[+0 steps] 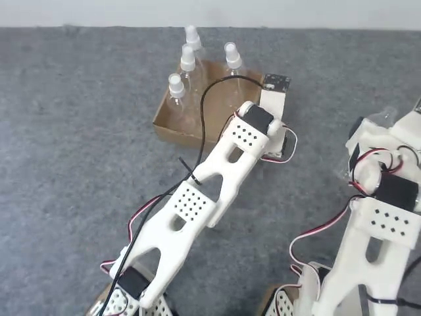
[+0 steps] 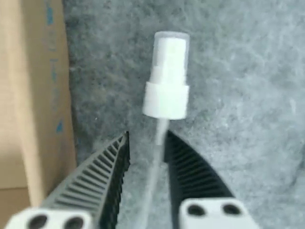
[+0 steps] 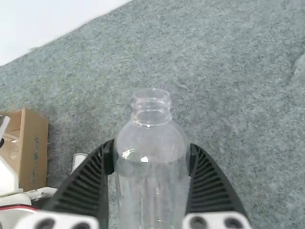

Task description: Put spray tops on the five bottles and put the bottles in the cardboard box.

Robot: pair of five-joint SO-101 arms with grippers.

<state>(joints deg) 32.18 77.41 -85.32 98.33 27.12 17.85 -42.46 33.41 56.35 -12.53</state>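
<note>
A white spray top (image 2: 166, 81) sticks out past my left gripper (image 2: 147, 140), which is closing on its thin tube just beside the cardboard box (image 2: 33, 95). In the high view the left arm (image 1: 253, 128) ends at the right side of the box (image 1: 172, 126). Several clear bottles with spray tops (image 1: 187, 62) stand in the box. My right gripper (image 3: 150, 152) is shut on an upright clear bottle (image 3: 150, 138) whose neck is bare. That bottle (image 1: 387, 118) is held up above the table, well apart from the box.
Grey carpet covers the table (image 1: 79, 164). A black cable (image 1: 204, 99) loops from the left arm over the box. The box (image 3: 26, 143) and part of the left arm (image 3: 14, 195) lie off to the side of the held bottle.
</note>
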